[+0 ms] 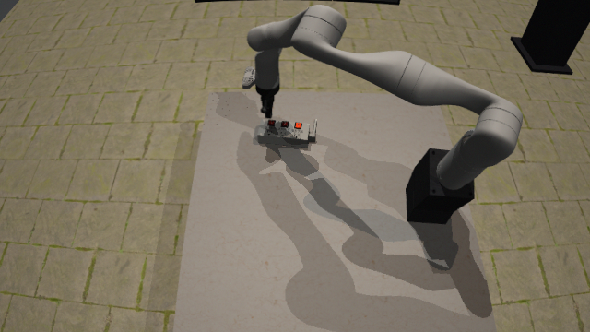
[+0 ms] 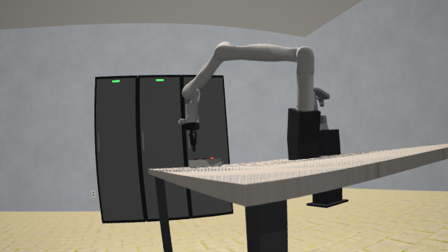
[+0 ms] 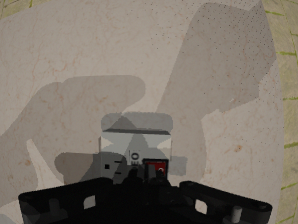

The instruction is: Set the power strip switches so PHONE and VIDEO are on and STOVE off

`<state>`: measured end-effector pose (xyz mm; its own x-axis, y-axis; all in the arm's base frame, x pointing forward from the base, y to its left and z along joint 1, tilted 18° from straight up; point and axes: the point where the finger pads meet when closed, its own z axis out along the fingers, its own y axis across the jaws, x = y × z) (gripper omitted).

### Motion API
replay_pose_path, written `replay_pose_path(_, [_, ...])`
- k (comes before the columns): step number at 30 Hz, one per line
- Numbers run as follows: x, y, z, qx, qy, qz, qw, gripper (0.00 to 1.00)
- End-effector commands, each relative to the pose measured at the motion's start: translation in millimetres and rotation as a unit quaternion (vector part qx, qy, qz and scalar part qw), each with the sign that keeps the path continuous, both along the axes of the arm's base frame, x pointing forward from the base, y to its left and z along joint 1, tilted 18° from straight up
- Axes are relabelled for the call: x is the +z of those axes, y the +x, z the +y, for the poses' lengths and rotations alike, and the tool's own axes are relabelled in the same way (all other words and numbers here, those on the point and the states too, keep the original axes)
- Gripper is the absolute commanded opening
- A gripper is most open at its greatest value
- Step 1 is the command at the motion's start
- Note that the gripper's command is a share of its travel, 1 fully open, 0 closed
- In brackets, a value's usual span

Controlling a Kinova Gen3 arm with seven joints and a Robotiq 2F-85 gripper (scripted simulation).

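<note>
Pale power strip [image 1: 287, 134] [image 2: 201, 163] [image 3: 112, 145], red switches [image 1: 285, 124] [image 2: 211, 158] [image 3: 159, 167]

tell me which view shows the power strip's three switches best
The top view: all three switches appear in a row, one bright. The exterior view shows them tiny, edge-on; the wrist view shows just one clearly.

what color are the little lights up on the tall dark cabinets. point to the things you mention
Bright green; the lights [image 2: 115, 81] show best in the exterior view, near the cabinets' [image 2: 117, 147] tops.
</note>
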<state>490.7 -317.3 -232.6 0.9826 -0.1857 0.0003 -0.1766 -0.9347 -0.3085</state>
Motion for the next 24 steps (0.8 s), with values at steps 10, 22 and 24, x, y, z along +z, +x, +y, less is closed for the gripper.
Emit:
replay_pose_path(10, [1.5,-5.0,-1.0,0.005,0.001,0.004,1.0,0.0])
replay_pose_path(22, [1.5,-5.2,-0.9,-0.001,0.002,0.006,1.0,0.0])
replay_pose_path(24, [1.5,-5.4,-0.8,-0.013,0.003,0.01,1.0,0.0])
